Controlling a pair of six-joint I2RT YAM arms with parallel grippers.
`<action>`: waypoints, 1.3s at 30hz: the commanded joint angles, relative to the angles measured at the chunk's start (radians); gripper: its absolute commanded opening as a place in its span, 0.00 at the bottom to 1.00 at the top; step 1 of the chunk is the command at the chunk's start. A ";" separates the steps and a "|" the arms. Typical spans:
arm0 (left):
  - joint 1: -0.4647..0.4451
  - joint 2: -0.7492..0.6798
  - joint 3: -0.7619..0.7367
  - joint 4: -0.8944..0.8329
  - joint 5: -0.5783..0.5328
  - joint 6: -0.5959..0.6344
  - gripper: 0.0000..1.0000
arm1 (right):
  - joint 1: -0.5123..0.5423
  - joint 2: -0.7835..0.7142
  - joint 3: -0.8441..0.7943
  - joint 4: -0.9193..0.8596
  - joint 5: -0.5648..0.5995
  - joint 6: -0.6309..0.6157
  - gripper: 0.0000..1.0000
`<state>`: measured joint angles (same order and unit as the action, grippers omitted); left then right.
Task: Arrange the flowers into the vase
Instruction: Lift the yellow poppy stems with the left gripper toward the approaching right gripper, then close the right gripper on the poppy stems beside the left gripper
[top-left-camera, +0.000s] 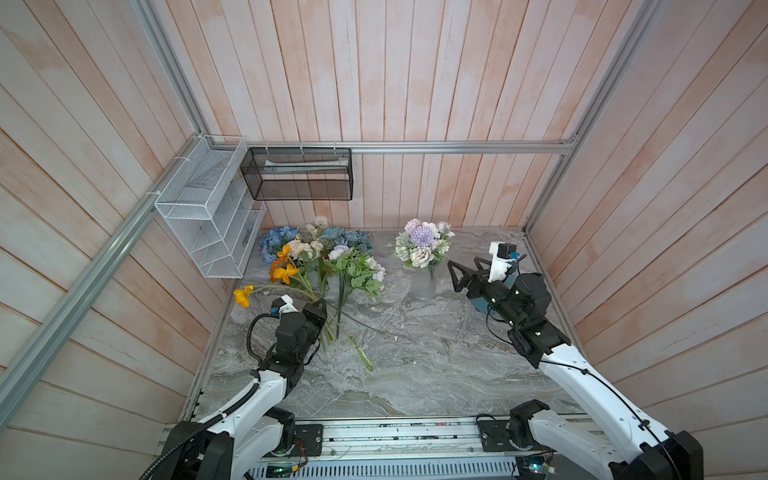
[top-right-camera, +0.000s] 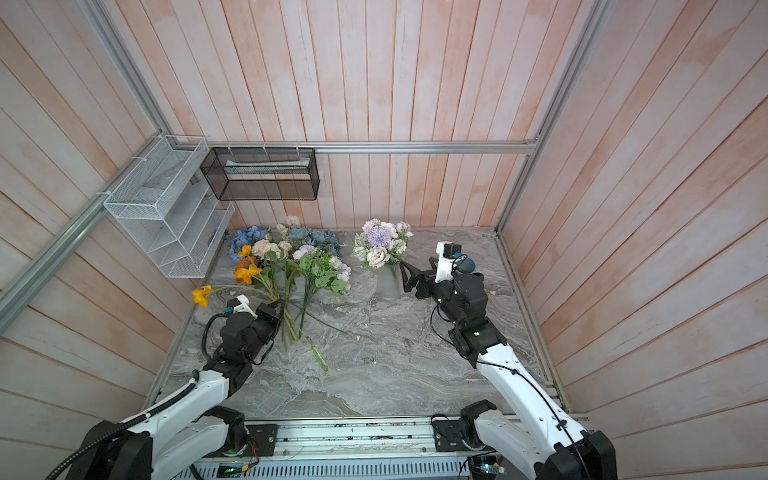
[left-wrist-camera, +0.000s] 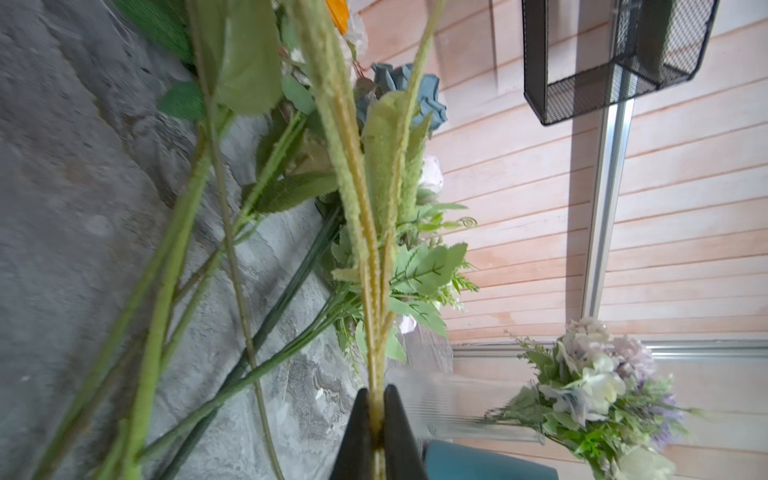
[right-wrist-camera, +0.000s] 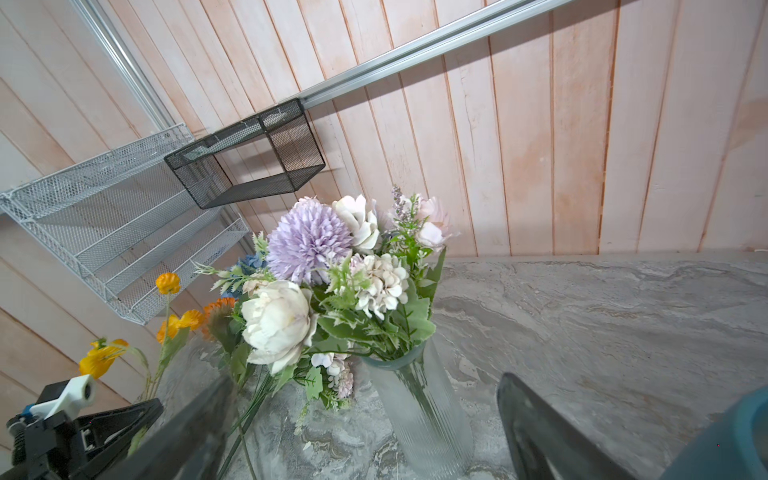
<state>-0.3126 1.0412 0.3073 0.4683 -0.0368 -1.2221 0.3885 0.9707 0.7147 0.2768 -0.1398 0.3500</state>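
Loose flowers (top-left-camera: 324, 257) lie in a pile at the table's back left: blue, cream and orange heads with their green stems fanning toward me. My left gripper (top-left-camera: 322, 309) (left-wrist-camera: 377, 399) is shut on a fuzzy yellow-green flower stem (left-wrist-camera: 370, 266) that forks further up. It sits low at the stem ends of the pile. A ribbed glass vase (top-left-camera: 423, 286) (right-wrist-camera: 419, 407) stands at the back centre and holds a lilac and white bouquet (right-wrist-camera: 316, 266). My right gripper (top-left-camera: 465, 270) (right-wrist-camera: 369, 378) is open just right of the vase, with the vase between its spread fingers in the right wrist view.
A white wire rack (top-left-camera: 208, 216) and a black mesh basket (top-left-camera: 297, 174) hang on the back-left walls above the flowers. A teal container (top-left-camera: 478, 305) stands under my right wrist. One orange poppy (top-left-camera: 243, 296) hangs over the table's left edge.
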 joint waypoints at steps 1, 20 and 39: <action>-0.049 0.050 0.074 0.088 -0.029 0.033 0.00 | 0.018 0.007 0.044 0.004 -0.019 -0.028 0.98; -0.098 0.192 0.468 0.082 0.339 0.567 0.00 | 0.201 0.074 0.196 -0.092 -0.221 -0.184 0.94; -0.127 0.048 0.395 0.264 0.487 0.728 0.00 | 0.391 0.418 0.367 0.069 -0.536 -0.101 0.80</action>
<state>-0.4286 1.1049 0.7303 0.6514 0.4236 -0.5327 0.7761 1.3674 1.0378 0.2649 -0.5774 0.1967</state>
